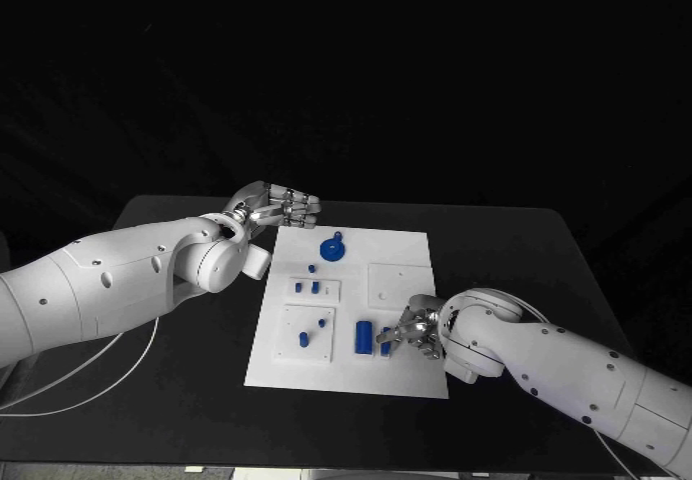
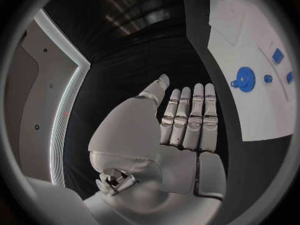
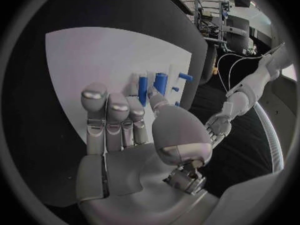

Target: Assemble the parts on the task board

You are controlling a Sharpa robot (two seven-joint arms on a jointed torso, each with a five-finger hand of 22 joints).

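From the head view, the task board (image 1: 346,300) lies mid-bench; the right hand (image 1: 411,332) sits at its near right corner, fingers around a blue peg (image 1: 385,337), whether gripping it I cannot tell, and a loose hold could knock the taller peg (image 1: 364,340) beside it. The left wrist view shows the left hand (image 2: 181,130) flat, empty, off the board's far left corner near the blue disc (image 2: 244,79). In the right wrist view, fingers (image 3: 119,116) hide the contact.

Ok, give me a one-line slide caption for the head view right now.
Right hand works at the blue parts on the task board; left hand hovers open past its far corner.
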